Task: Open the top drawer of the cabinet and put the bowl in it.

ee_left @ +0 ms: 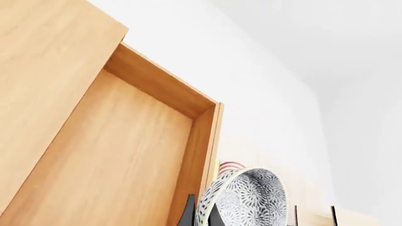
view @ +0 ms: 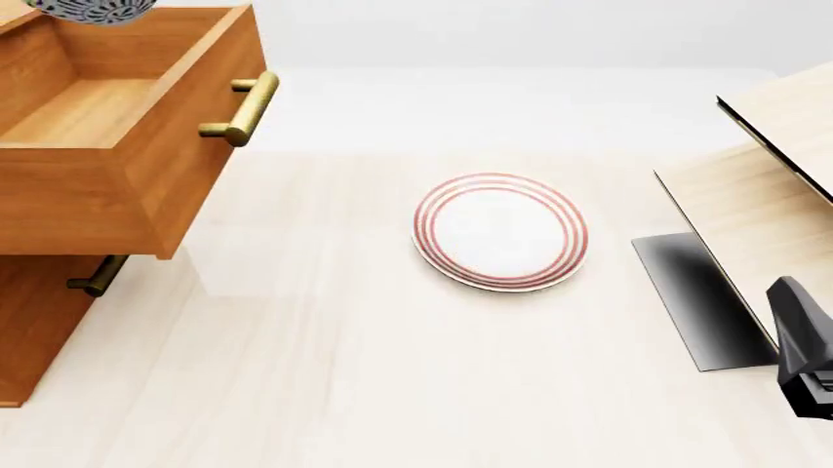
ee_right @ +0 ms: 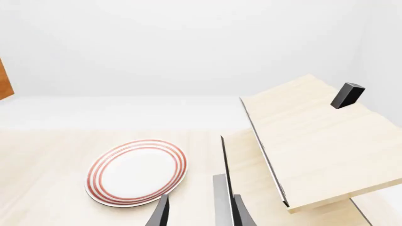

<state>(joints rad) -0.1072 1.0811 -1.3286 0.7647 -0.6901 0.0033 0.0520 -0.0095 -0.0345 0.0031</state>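
At the left edge of the front view the cabinet (view: pixel 33 331) is standing with its top drawer (view: pixel 143 185) pulled well out, the open wooden box showing its bare floor and its brass bar handle (view: pixel 245 107) jutting toward the frame's centre; below it, the handle of a lower drawer (view: pixel 98 276) is peeking out from under the open box. The bowl (view: pixel 92 10) is sitting at the very top left corner of that view, cropped by the frame edge, above the drawer's back portion. In the left wrist view the bowl (ee_left: pixel 245 197) is being gripped on its rim by the left gripper (ee_left: pixel 204 216), whose dark fingers are clamped on either side of the patterned wall, with the open drawer's interior (ee_left: pixel 119 155) filling the left half of that picture. Near the middle of the table (view: pixel 326 390) the red-ringed plate (view: pixel 501 231) is lying flat, well apart from the cabinet. At the right edge a pale wooden structure (view: pixel 768 185) is leaning out over the table. The right gripper (ee_right: pixel 197 212) is showing at the bottom of the right wrist view with its fingers spread and nothing between them, near the plate (ee_right: pixel 137 172).
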